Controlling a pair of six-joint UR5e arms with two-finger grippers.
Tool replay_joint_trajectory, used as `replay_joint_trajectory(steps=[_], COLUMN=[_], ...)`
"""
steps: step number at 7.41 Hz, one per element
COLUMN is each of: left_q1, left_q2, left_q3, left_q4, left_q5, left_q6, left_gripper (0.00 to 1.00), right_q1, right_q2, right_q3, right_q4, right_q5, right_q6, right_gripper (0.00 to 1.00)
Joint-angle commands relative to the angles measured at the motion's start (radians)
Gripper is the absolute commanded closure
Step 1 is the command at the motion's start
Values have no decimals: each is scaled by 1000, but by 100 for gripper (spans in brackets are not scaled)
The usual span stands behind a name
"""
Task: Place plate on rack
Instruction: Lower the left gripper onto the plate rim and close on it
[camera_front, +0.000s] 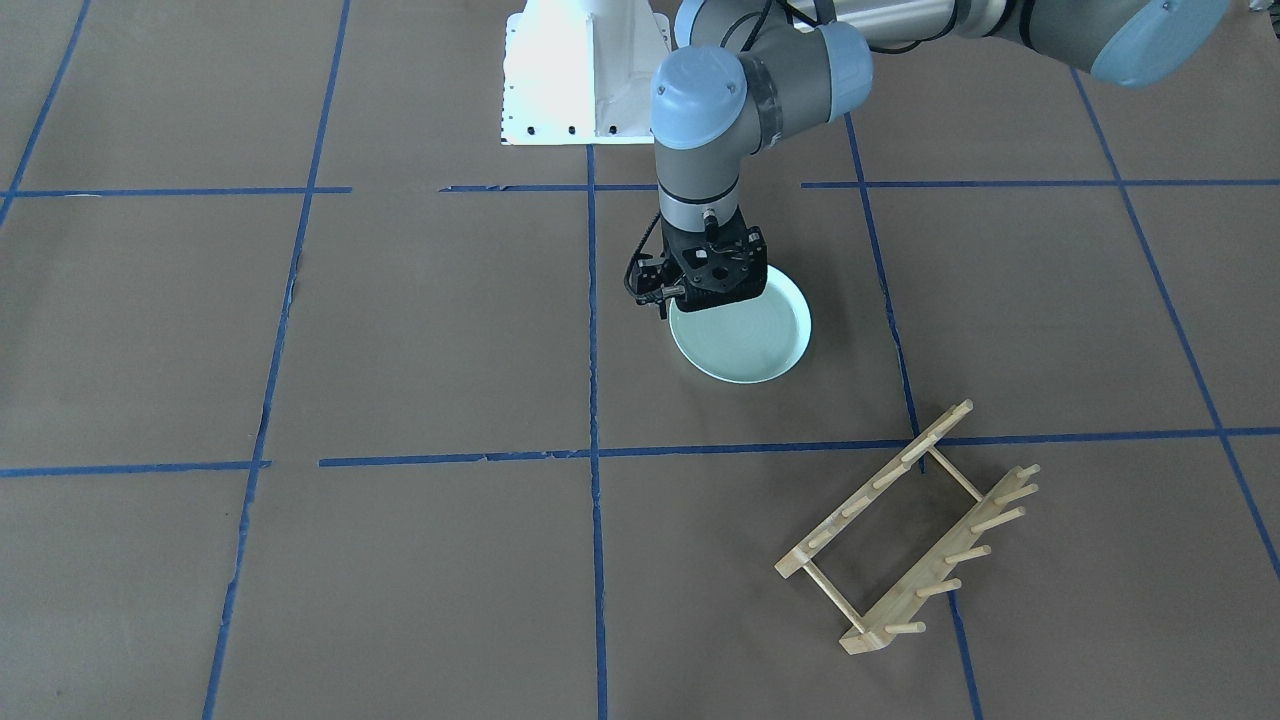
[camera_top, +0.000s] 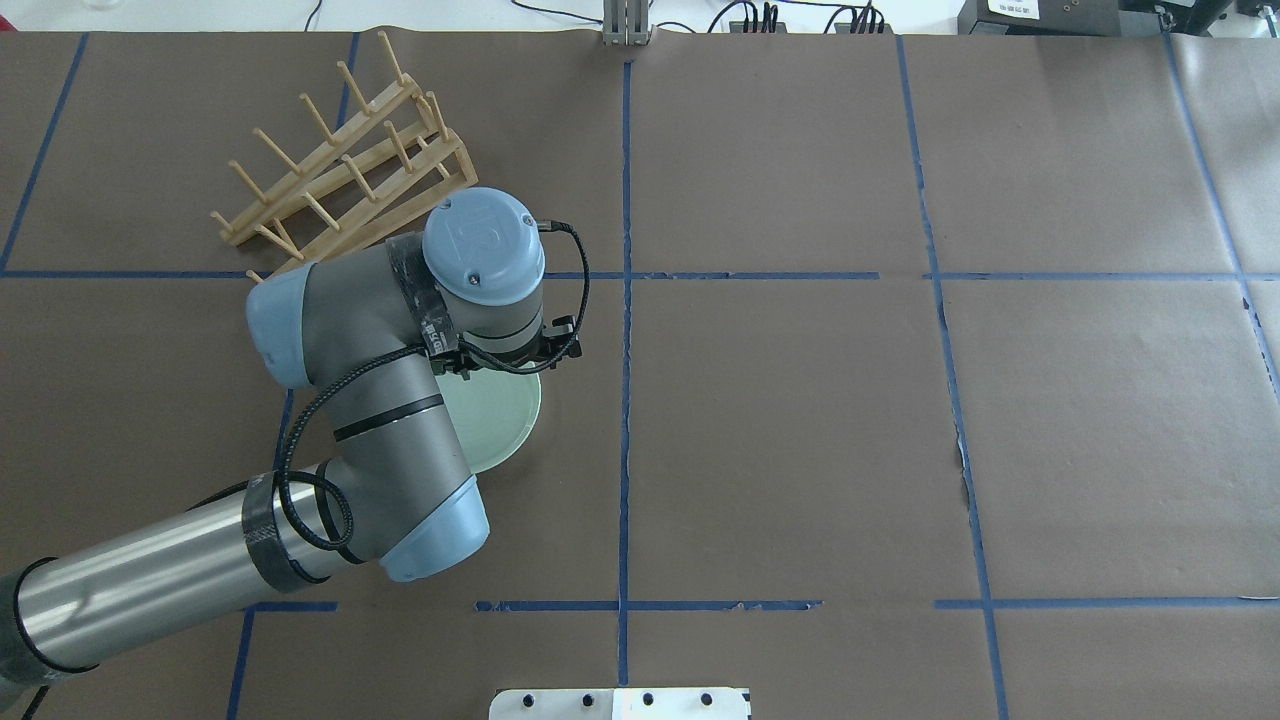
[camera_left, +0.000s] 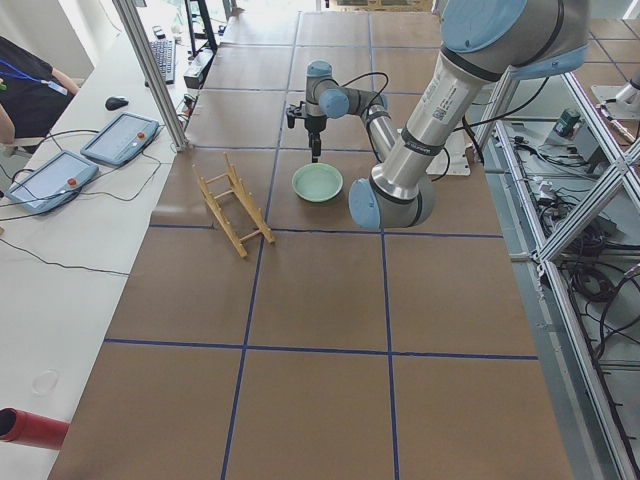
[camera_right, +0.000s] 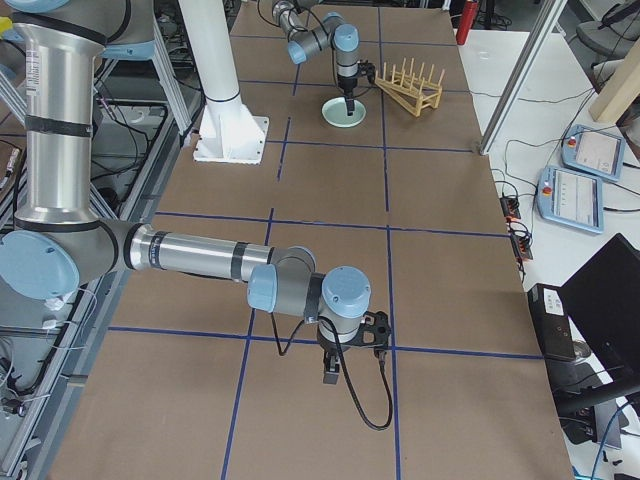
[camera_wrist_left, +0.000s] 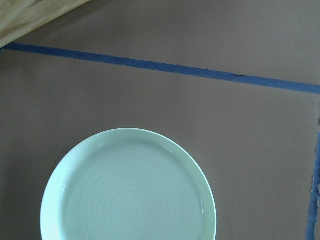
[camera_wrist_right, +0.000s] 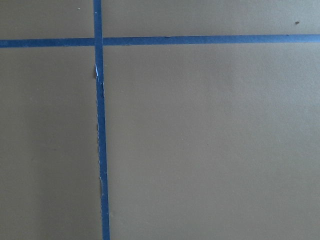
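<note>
On the brown surface (camera_top: 800, 400), which blue tape lines (camera_top: 627, 400) divide in squares, all things of the task lie in the robot's left half. The left arm (camera_top: 380, 400) reaches over this half. The right arm (camera_right: 190, 255) is well apart, low above bare paper at the other end, so the left arm is the nearer of the 2.

The rack (camera_top: 340, 170) stands on its 2 rails with the pegs up, farther from the robot than the plate and more to the robot's left. Its long axis runs obliquely to the tape lines. The plate (camera_front: 745, 335) lies flat, face up, near the rack but not touching it.

The left tool (camera_front: 700, 300) points straight down above the rim of the plate toward the robot's right. I cannot tell how wide its jaws stand, but they do not touch the rim. The right tool (camera_right: 330, 375) shows large in a side view, but I cannot tell its state either.

I judge that the plate, once gripped at this rim, must travel away from the robot and leftward. Then it must be turned on edge, so that its face stands across the rails, between 2 pairs of pegs.
</note>
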Motion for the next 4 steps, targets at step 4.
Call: replay_joint_trajectory(steps=[4], left_q1=[25], left_q2=[18], left_q3=[83], left_q4=[-154], left_q5=[0], left_q6=[-39], left_gripper=[12], right_q1=[-1], right_q2=[0], right_q3=[0], right_q4=[0], right_q5=[0], right_q6=[-1], right_gripper=[0])
